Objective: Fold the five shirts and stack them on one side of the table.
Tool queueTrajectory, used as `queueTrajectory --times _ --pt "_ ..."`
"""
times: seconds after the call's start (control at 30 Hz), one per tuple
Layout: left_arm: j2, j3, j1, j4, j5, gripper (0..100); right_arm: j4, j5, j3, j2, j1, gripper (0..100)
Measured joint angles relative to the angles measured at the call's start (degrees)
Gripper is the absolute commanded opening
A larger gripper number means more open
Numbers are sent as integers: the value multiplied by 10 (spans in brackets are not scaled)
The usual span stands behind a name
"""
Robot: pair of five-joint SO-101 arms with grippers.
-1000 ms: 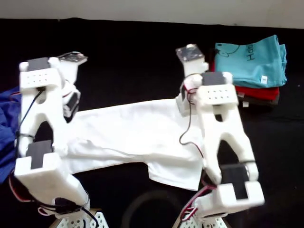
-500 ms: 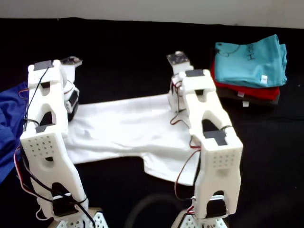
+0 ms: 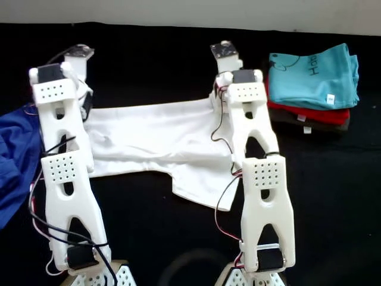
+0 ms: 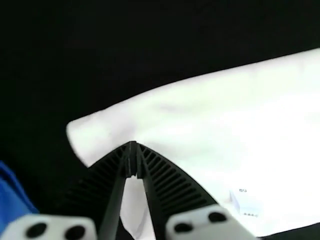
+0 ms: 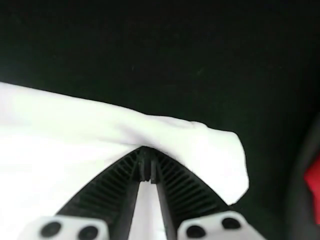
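A white shirt (image 3: 155, 146) lies spread across the middle of the black table, stretched between the two arms. My left gripper (image 4: 131, 148) is shut on the white shirt (image 4: 215, 140) near its far left corner; in the high view it sits at the shirt's left end (image 3: 82, 110). My right gripper (image 5: 145, 155) is shut on the white shirt (image 5: 60, 145) at the far right corner, at the shirt's right end (image 3: 221, 104) in the high view. A flap of the shirt hangs toward the front right.
A stack of folded shirts stands at the back right: teal (image 3: 314, 74) on top, red (image 3: 309, 113) and a dark one beneath. A blue shirt (image 3: 15, 161) lies crumpled at the left edge. A pale wall strip (image 3: 190, 12) borders the far side.
Both arms have stretched out away from their bases, drawing the white shirt's held edge toward the back of the table. The shirt now lies flatter and farther back.
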Motion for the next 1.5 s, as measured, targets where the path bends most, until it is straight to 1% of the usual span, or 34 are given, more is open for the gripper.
queueTrajectory --times 0.13,0.23,0.37,0.5,0.6,0.7,0.8,0.97,1.03,1.1,1.2,1.27,1.37,1.5 --pt "-1 -9 2 9 0 8 62 0 -91 0 0 5" --pt "-44 31 1 11 0 8 105 0 -142 0 0 5" --pt "-149 161 10 12 2 9 155 0 -201 0 1 5" --pt "-236 338 18 4 4 9 185 0 -249 0 1 5" --pt "-244 447 16 -53 4 9 187 0 -275 0 1 5" --pt "-244 511 16 -101 4 9 190 0 -293 0 1 5" --pt "-245 526 9 -105 4 9 190 0 -295 0 1 5" --pt "-280 528 -23 -34 4 9 190 0 -295 -7 1 5" --pt "-302 535 -40 -7 4 9 190 0 -295 -32 1 5" --pt "-325 545 -56 2 4 9 190 0 -295 -68 -4 5" --pt "-364 545 -59 4 4 9 190 0 -291 -120 -22 5" --pt "-382 546 -52 -11 4 9 190 0 -269 -148 -34 5" --pt "-383 554 -36 -75 4 9 190 0 -221 -171 -44 5" --pt "-345 556 -11 -138 4 9 190 0 -181 -182 -46 5"
